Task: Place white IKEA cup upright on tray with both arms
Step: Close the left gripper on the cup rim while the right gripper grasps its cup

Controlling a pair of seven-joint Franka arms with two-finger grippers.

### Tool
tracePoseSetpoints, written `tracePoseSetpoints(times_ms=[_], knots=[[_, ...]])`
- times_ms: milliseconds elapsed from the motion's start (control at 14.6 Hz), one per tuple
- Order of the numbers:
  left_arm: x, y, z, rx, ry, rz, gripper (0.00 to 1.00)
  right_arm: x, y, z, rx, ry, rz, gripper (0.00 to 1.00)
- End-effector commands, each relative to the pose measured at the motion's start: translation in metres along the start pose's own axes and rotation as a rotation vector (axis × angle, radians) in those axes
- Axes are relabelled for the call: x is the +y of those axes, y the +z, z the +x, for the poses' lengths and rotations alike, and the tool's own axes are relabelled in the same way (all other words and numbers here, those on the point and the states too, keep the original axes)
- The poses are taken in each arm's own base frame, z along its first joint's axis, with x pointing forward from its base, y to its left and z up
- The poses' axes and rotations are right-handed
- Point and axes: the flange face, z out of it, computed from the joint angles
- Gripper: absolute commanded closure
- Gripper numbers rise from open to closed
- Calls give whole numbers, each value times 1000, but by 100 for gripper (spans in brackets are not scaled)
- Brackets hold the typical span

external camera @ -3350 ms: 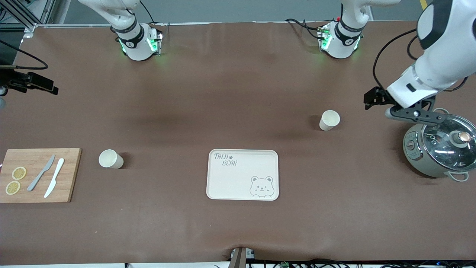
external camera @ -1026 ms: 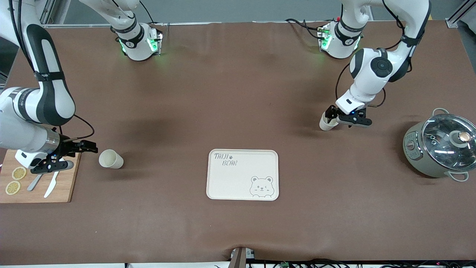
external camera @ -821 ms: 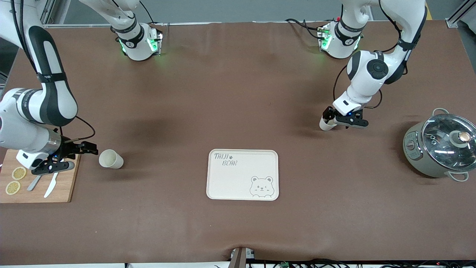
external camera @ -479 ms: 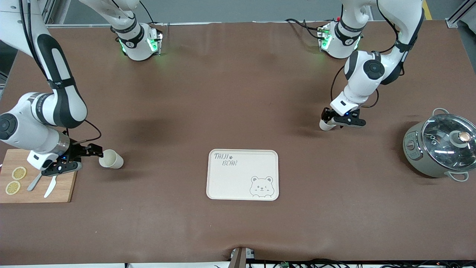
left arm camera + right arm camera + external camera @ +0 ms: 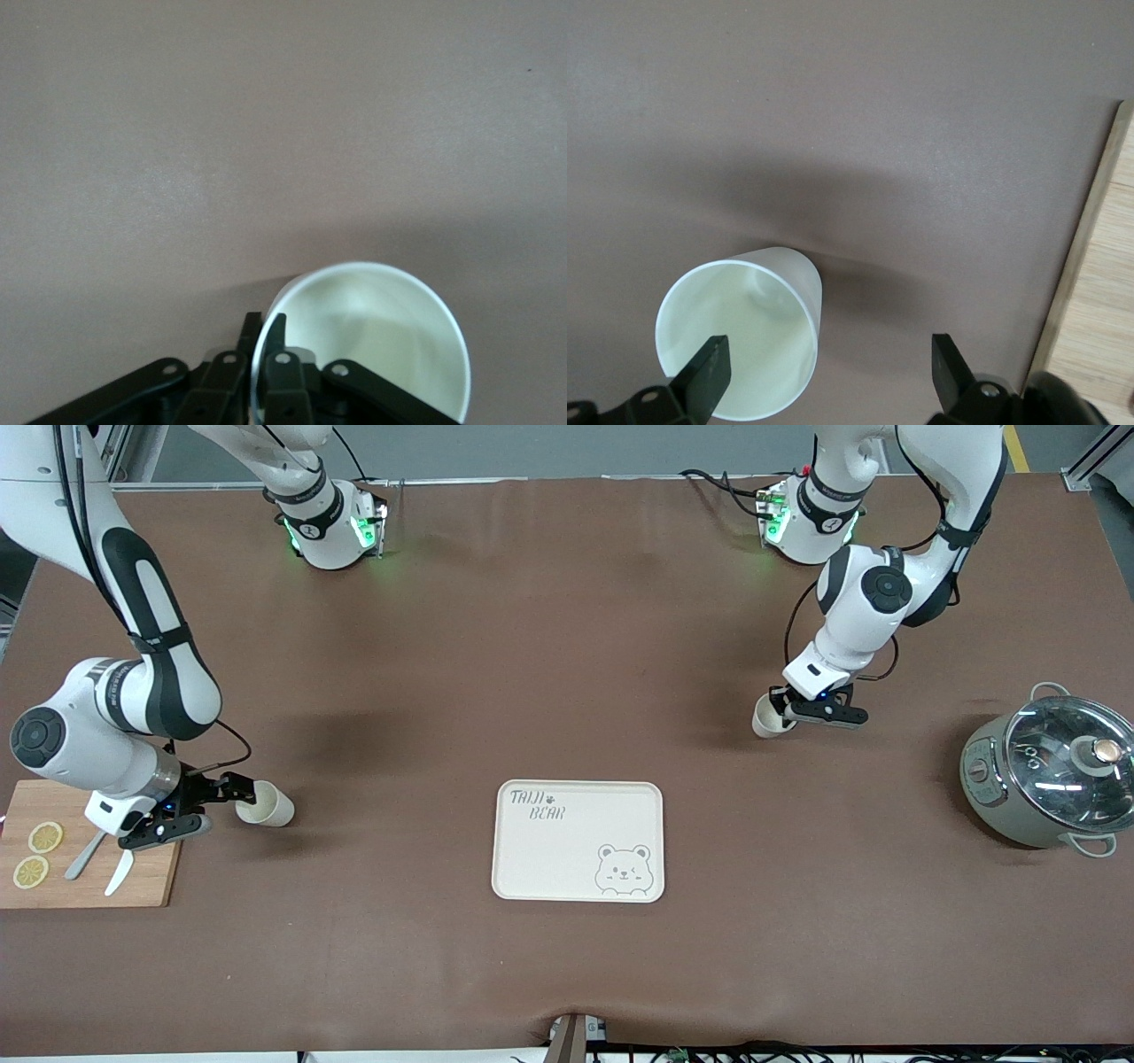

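Observation:
Two white cups stand mouth up on the brown table. My left gripper [image 5: 779, 707] is shut on the rim of one cup [image 5: 762, 722], one finger inside the wall and one outside; the left wrist view shows the cup [image 5: 381, 345] and the gripper [image 5: 266, 329]. My right gripper [image 5: 229, 804] is open at the other cup [image 5: 270, 808]. In the right wrist view, the gripper [image 5: 828, 359] has one finger over the cup's mouth [image 5: 735, 345] and the other outside it. The cream bear tray [image 5: 578, 785] lies bare between the cups, nearer the front camera.
A wooden cutting board [image 5: 159, 872] with lemon slices and two knives lies at the right arm's end, and its edge [image 5: 1099, 292] shows beside my right gripper. A grey pot with a glass lid [image 5: 1045, 779] stands at the left arm's end.
My right gripper has come down from high up beyond the board to the cup's rim. My left gripper has closed on its cup's rim, and the cup has shifted slightly toward the right arm's end.

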Motion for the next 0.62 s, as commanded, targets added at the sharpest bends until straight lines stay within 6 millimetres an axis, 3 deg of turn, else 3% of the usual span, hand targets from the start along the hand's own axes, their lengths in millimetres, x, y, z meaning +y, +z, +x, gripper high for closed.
tracePoseSetpoints(times_ms=[0, 410, 547], knots=[[-1, -4, 3, 21, -24, -4, 100, 3, 6, -1, 6, -17, -4, 0], [15, -17, 73, 89, -98, -30, 100, 3, 14, -1, 8, -16, -3, 0], [32, -31, 107, 50, -125, -39, 100, 3, 15, -1, 6, -17, -4, 0]])
